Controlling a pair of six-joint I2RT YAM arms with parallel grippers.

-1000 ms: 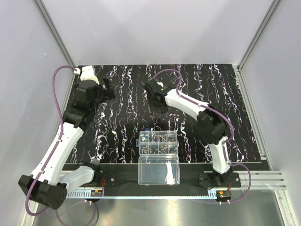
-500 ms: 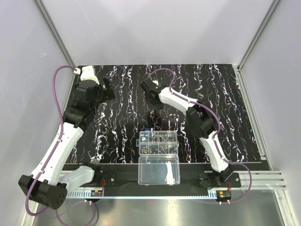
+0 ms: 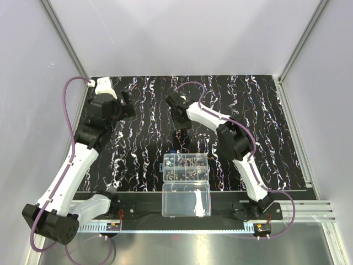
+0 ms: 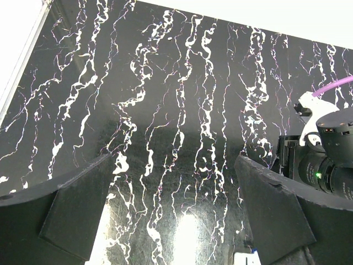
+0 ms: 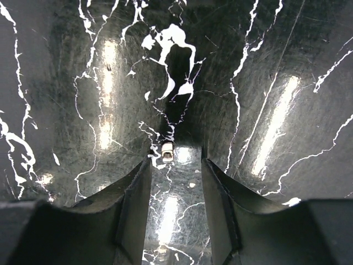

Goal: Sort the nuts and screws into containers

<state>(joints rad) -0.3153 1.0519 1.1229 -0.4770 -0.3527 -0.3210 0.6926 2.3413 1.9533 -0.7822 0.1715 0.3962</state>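
A tiny silvery nut (image 5: 167,150) lies on the black marbled mat, just beyond the tips of my right gripper (image 5: 176,161), nearer its left finger (image 5: 138,204). That gripper is open, low over the mat, touching nothing. In the top view the right gripper (image 3: 179,118) is at mid-mat, behind the containers (image 3: 186,167), whose compartments hold several screws and nuts (image 3: 190,162). My left gripper (image 4: 174,160) hangs open over bare mat at the far left (image 3: 126,105), holding nothing.
The clear lid half (image 3: 186,200) lies in front of the compartments at the near edge. A small blue piece (image 3: 175,151) sits just behind the box. My right arm's wrist (image 4: 325,149) shows at the right of the left wrist view.
My right arm has lowered its gripper toward the mat. The left arm has barely moved.
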